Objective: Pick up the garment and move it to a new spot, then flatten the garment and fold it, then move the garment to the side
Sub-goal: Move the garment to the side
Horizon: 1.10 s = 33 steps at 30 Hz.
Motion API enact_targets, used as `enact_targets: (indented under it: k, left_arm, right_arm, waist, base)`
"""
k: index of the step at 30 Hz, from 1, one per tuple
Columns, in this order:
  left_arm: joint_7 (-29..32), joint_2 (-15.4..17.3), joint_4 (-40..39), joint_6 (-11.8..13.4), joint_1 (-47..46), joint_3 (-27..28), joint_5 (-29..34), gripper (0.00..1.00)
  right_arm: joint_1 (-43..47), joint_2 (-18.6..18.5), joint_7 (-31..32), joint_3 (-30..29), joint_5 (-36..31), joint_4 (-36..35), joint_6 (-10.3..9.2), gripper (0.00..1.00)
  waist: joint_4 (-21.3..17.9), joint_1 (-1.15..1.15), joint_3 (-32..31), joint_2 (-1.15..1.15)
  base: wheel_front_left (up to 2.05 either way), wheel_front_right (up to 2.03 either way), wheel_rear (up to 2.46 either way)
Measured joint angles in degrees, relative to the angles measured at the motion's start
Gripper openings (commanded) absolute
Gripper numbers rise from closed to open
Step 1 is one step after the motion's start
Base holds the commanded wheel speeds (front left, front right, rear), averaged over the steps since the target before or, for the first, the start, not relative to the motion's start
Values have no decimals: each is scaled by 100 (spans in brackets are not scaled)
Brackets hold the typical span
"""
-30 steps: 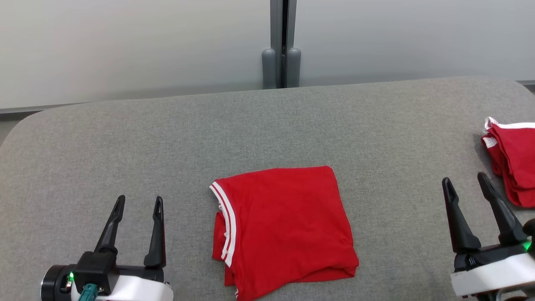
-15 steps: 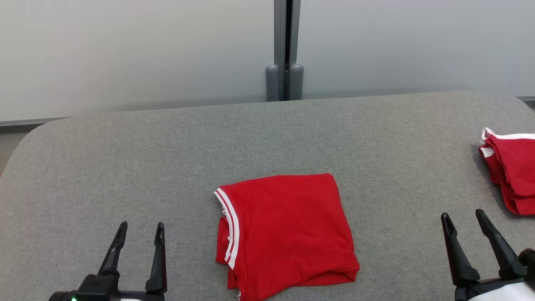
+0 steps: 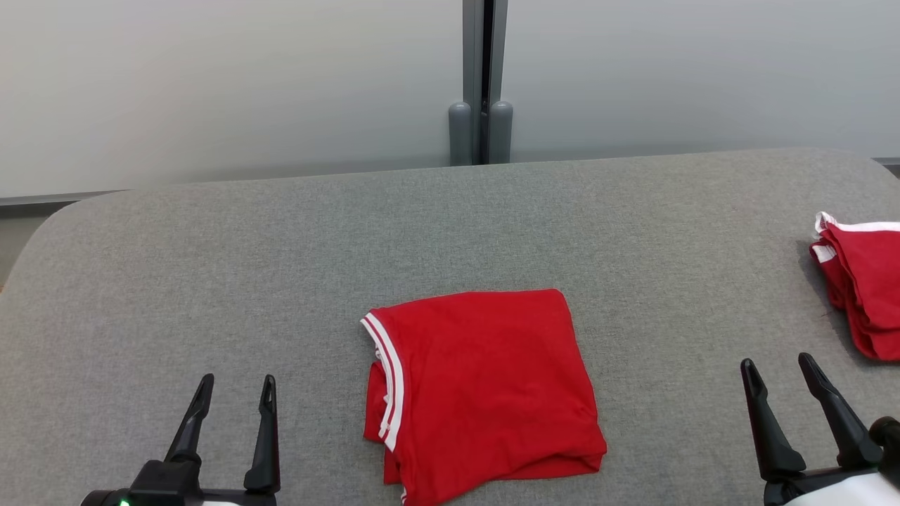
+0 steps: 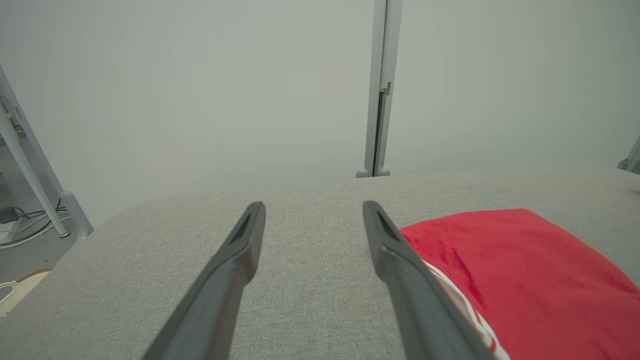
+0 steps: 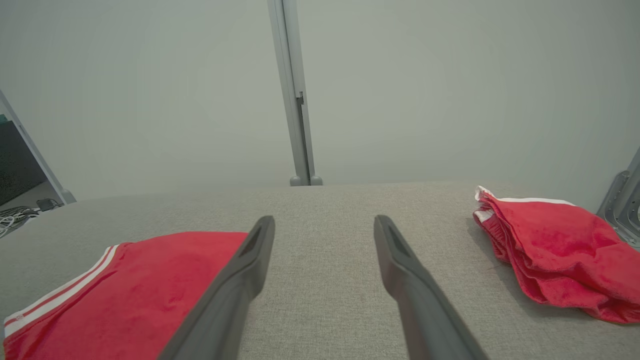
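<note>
Closest to the robot are two grippers. The left gripper (image 3: pixel 238 383) is at the bottom left and the right gripper (image 3: pixel 775 364) is at the bottom right. Each one has two long dark fingers, so that makes four fingers. On both grippers the fingers are spread wide apart with nothing between them. Both are above the grey table (image 3: pixel 281 267), one on each side of the shirt, and neither touches any cloth.

Between the two grippers, a little farther on, lies one red garment (image 3: pixel 485 386). It is folded into a rough square and lies flat near the front middle of the table. Two thin white stripes run down its left edge. Its lower right corner is a bit bumpy, with layers showing.

Farther back and far to the right is one red heap (image 3: pixel 861 281) with white trim. It sits at the right edge of the table, well apart from the folded garment. It is cut off by the edge of the head view, and I cannot tell how many pieces are in it.

The table has one soft grey top with rounded far corners.

Behind the table is a pale wall. One grey post (image 3: pixel 481 70) runs up it, with two small round stubs at its bottom.
</note>
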Motion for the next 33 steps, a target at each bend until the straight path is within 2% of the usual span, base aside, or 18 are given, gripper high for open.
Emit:
enact_targets:
  k: [10,16,25,33]
  left_arm:
    - [-31,10,13,10,-70,-23,-25,100]
    - [-88,-40,0,1,-362,-89,-23,100]
    - [-204,-222,48,-81,-984,-186,-13,100]
    - [-236,-368,120,-202,-1351,-210,24,100]
  right_arm:
    - [-34,-24,-41,3,1,77,0,100]
    - [-188,-27,-53,77,35,375,0,100]
    - [-910,10,-241,567,193,1802,0,100]
    - [-1557,237,-282,848,448,3131,0,100]
  waist:
    - [88,0,27,0]
    - [270,0,174,0]
    - [780,0,586,0]
    - [1189,0,977,0]
  base:
    - [0,0,0]
    - [0,0,0]
    - [0,0,0]
    - [0,0,0]
